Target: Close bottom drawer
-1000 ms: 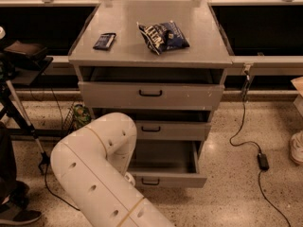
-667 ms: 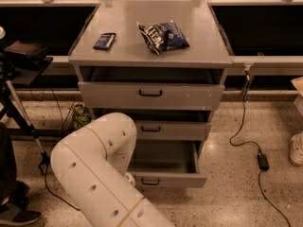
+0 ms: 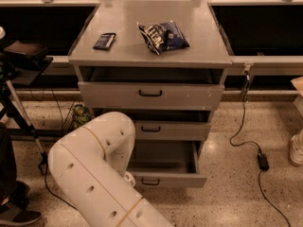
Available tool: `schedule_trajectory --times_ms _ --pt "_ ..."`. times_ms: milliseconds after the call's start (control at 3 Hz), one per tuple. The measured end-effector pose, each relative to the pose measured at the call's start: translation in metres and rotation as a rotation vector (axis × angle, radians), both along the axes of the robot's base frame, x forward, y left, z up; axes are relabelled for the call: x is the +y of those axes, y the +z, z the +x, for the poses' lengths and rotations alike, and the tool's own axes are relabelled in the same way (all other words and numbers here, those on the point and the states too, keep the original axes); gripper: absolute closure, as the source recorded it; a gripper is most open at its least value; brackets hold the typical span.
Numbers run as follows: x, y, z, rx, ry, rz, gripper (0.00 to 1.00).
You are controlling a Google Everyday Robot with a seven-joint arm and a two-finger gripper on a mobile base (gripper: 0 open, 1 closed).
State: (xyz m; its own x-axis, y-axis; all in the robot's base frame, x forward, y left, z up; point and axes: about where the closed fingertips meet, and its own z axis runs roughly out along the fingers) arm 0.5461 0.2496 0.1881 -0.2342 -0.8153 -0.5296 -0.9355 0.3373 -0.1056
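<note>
Standing pulled out at the foot of the cabinet (image 3: 201,56), bottom drawer (image 3: 165,162), white arm (image 3: 94,164) bent at its left front corner, claw (image 3: 129,178) mostly hidden behind it, opening impossible to tell.

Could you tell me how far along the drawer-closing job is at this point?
Nothing looks done: the bottom drawer stands pulled well out, its tray exposed. In hand: the arm bends down by its left front corner; the gripper is hidden behind that arm. Left: push the drawer fully in.
</note>
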Motion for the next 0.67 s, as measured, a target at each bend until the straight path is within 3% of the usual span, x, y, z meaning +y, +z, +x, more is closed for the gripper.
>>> schedule_trajectory --times_ms 667 --pt "-0.0088 0.0019 0.0158 -0.030 0.018 -0.020 1.00"
